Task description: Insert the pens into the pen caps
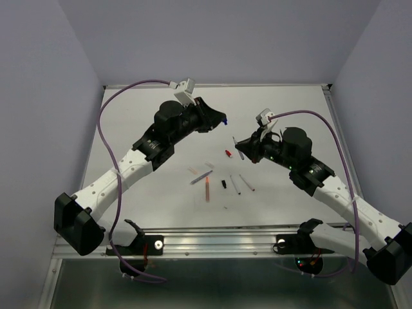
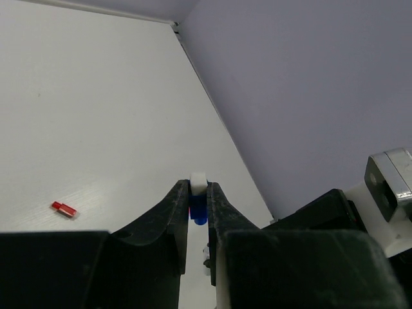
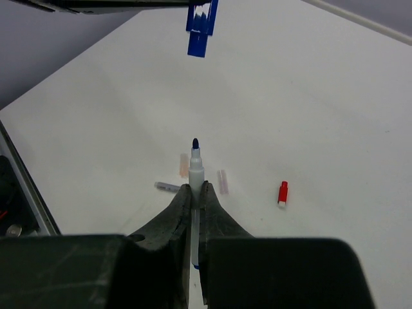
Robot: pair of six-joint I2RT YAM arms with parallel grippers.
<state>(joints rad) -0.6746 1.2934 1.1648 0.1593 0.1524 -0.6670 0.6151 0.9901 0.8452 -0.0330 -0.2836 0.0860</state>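
My left gripper [image 1: 222, 119] is shut on a blue pen cap [image 2: 198, 209] and holds it in the air over the far middle of the table. The cap also shows at the top of the right wrist view [image 3: 201, 26]. My right gripper [image 1: 243, 147] is shut on a white-barrelled pen [image 3: 196, 172] whose dark blue tip points toward the blue cap, with a gap between them. A red cap [image 1: 228, 153] lies on the table between the grippers; it also shows in the left wrist view [image 2: 64, 208] and the right wrist view [image 3: 282, 193].
On the table middle lie an orange pen [image 1: 207, 188], a grey pen [image 1: 201, 177], two white pens [image 1: 235, 185] [image 1: 247, 183], a black cap [image 1: 224, 184] and two pale caps [image 1: 192, 171] [image 1: 209, 165]. The table [image 1: 141, 122] is walled at the back and sides.
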